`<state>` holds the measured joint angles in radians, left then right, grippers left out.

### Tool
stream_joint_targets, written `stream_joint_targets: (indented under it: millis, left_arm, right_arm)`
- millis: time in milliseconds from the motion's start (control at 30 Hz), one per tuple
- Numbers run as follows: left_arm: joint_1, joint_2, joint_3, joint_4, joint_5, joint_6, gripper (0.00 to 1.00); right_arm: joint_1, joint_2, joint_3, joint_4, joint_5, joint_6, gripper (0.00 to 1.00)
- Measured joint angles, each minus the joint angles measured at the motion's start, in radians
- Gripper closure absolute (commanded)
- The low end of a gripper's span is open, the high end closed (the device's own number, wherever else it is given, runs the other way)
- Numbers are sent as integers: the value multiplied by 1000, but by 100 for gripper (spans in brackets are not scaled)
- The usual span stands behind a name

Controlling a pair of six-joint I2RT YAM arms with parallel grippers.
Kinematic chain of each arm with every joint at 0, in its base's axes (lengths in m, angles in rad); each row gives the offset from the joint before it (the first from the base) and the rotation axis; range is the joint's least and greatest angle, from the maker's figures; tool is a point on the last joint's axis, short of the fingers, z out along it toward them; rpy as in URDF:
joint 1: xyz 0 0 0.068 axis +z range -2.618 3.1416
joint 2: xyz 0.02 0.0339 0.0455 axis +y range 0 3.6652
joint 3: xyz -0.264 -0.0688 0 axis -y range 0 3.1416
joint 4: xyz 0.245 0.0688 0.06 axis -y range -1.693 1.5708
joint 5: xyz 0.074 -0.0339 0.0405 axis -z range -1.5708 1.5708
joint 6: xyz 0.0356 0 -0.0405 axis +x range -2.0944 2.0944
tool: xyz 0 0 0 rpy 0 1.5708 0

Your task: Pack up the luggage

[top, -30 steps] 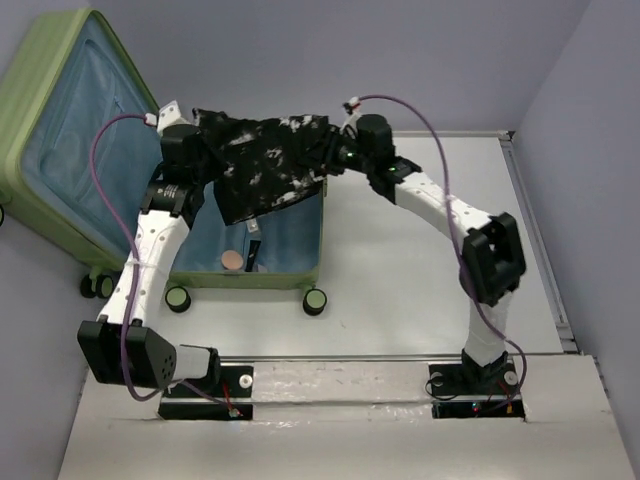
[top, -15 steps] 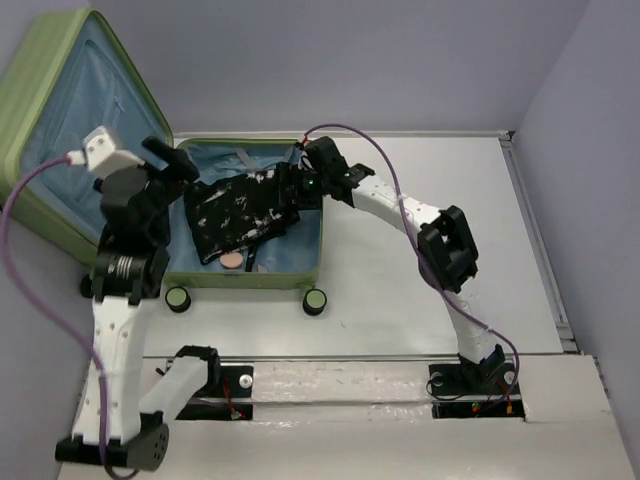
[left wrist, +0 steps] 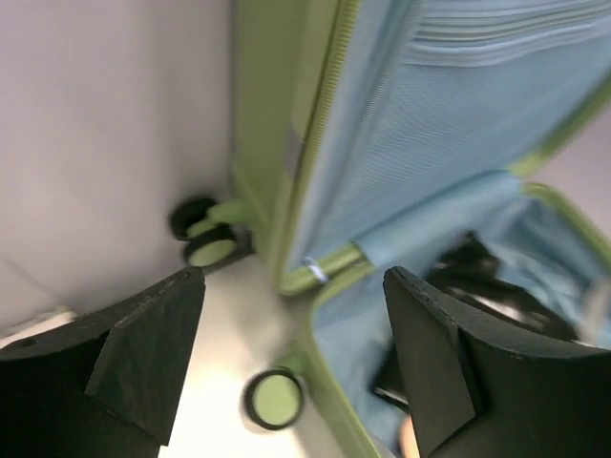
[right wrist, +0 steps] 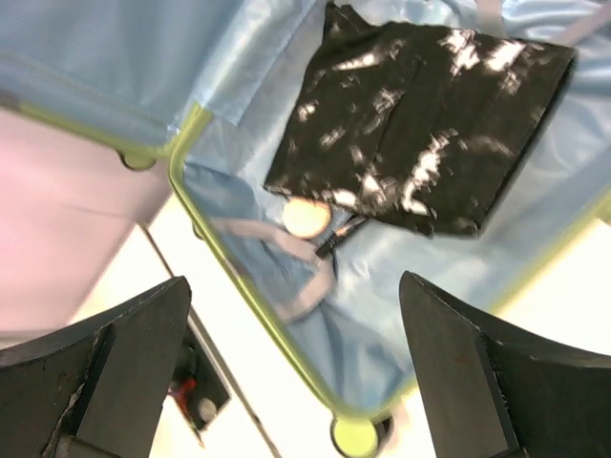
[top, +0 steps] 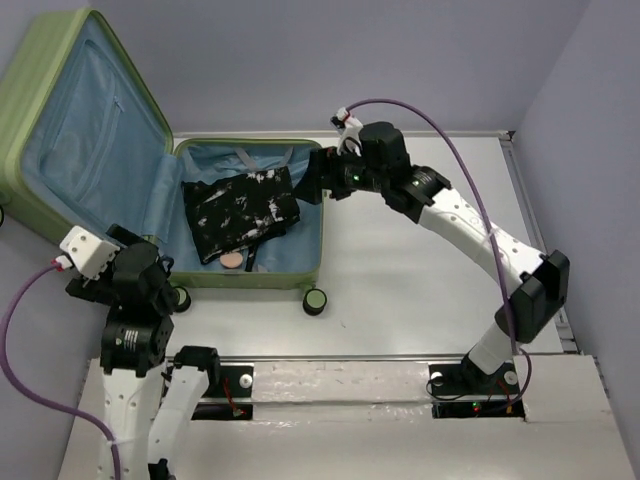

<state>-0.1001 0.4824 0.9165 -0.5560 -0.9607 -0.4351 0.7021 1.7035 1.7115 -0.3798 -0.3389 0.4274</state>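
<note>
A large light-green suitcase, the luggage [top: 60, 110], lies open at the far left of a white table [top: 420, 290]. Its lid stands up against the left wall and shows light blue lining. Its base half lies flat on the table, with small wheels [top: 315, 300] along the side nearest the arms.

Inside the base rests a folded black garment [top: 240, 208] with white splashes. A small round tan object [top: 232, 259] sits at the garment's near edge, and a grey strap [right wrist: 286, 272] trails across the lining beside it.

The right gripper [right wrist: 293, 286] hovers over the base's right edge, toward the far side — its fingers are spread wide with nothing between them. The left gripper [left wrist: 294, 281] hangs by the suitcase's near left corner, close to the hinge. Its fingers are also parted and empty, clear of the shell.
</note>
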Motion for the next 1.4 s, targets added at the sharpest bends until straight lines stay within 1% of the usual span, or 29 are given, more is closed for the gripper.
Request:
stream_joint_targets:
  millis: [67,133,233,267,367,467,667,767,800,833,867,933,967,1033,1067,1100,1133,1167,1233,1300,1367,1400]
  left_arm:
    - [11,60,2,7,-56,20,12]
    - [35,117,2,50,-107,77,14]
    - [70,222,5,132,-182,157,18]
    - [84,263,10,149,-200,171,25]
    - [146,384,49,177,-228,188,30]
    - [207,486,64,179,-219,168,31]
    - [254,550,88,179,-218,163,33]
    - [267,568,107,208,-218,168,45]
    - [270,574,109,216,-217,173,56]
    - [272,584,117,221,-216,178,62]
    - [272,592,123,228,-213,184,78]
    - [272,606,136,230,-216,192,90]
    - [272,607,139,230,-216,187,94]
    - [271,603,140,263,-206,192,94]
    - [264,599,140,279,-203,196,94]
    - [256,594,140,291,-201,207,94]
    - [250,587,140,296,-199,217,94]
    - [238,579,138,301,-198,227,94]
    - [211,552,125,321,-197,250,94]
    - [155,507,85,362,-208,294,94]
    - [69,457,46,382,-233,332,94]
    - [-4,426,30,388,-259,352,94]
  right_arm:
    - [0,-88,-116,22,15,-22,5]
    - [0,-154,-243,35,27,-41,5]
    - [0,-158,-342,51,35,-57,4]
    - [0,-153,-375,51,37,-63,4]
    - [0,-144,-441,50,48,-79,4]
    - [0,-144,-477,51,60,-96,4]
    - [0,-140,-484,68,85,-111,4]
    - [0,-111,-481,87,111,-104,5]
    - [0,-90,-479,96,120,-97,8]
    - [-1,-60,-466,97,130,-87,10]
    - [-1,-33,-454,101,135,-78,12]
    - [-1,26,-433,105,152,-57,18]
    - [-1,46,-428,105,164,-49,21]
    - [-1,81,-422,106,185,-24,34]
    - [-2,90,-418,108,187,-16,44]
    - [-2,100,-409,109,186,-5,71]
    - [-2,108,-397,112,182,9,80]
    - [2,116,-386,120,179,11,93]
    - [10,119,-377,118,183,63,93]
    - [11,116,-378,118,204,100,93]
    - [4,113,-381,118,217,126,93]
    - [0,113,-382,119,218,127,93]
